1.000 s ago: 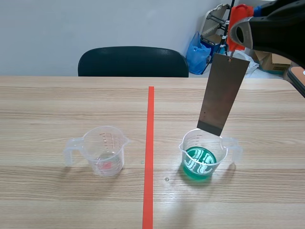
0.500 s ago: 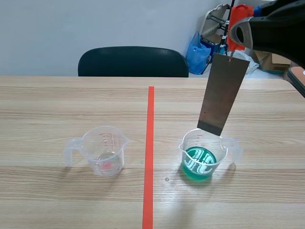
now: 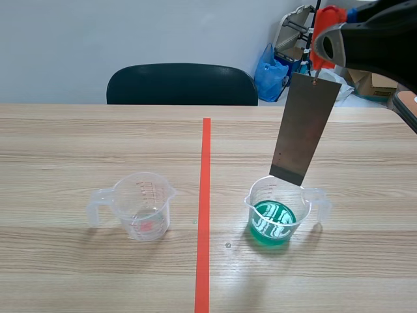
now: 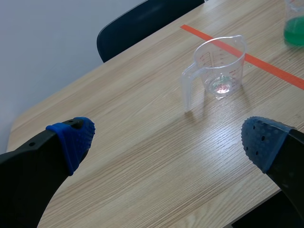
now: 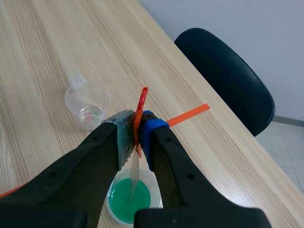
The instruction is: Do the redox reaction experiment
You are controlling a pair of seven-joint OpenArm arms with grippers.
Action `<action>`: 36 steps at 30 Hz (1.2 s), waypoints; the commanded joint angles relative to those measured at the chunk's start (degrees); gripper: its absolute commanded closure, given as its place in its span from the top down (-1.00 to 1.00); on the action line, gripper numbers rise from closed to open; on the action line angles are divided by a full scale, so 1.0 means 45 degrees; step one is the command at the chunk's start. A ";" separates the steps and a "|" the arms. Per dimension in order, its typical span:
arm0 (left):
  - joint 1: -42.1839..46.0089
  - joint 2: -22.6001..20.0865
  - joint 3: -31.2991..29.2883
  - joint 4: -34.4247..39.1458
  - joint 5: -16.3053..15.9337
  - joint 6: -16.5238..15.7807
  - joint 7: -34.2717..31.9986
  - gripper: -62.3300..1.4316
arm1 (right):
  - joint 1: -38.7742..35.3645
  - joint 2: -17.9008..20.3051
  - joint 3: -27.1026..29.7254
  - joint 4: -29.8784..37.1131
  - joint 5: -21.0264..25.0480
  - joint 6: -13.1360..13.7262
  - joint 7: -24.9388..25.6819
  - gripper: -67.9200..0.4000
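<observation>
Nothing has moved in 1 second: your right gripper (image 5: 137, 130) stays clamped on the red clip holding the metal plate (image 3: 304, 127), which hangs over the green-liquid cup (image 3: 251, 203). Your left gripper (image 4: 168, 140) stands apart.

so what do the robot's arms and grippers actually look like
The left gripper has two thick black fingers, each tipped with a blue dotted pad. The right gripper has the same thick black fingers, one pad grey-green, the other blue. In the scene view the right arm is black, smooth and rounded.
</observation>
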 commanded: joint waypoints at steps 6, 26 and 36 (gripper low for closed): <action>0.0015 -0.0029 -0.0126 0.0151 -0.0121 -0.0029 -0.0238 1.00 | 0.0092 0.0165 0.0189 0.0112 0.0141 -0.0087 0.0141 -0.97; -0.5595 -0.3390 0.3118 -0.0330 -0.2642 -0.4357 0.3143 1.00 | 0.0092 0.0165 0.0189 0.0112 0.0146 -0.0083 0.0146 -0.97; -1.1749 -0.3259 0.7932 -0.1899 -0.3575 -0.5858 0.5270 1.00 | 0.0092 0.0165 0.0189 0.0112 0.0146 -0.0083 0.0146 -0.97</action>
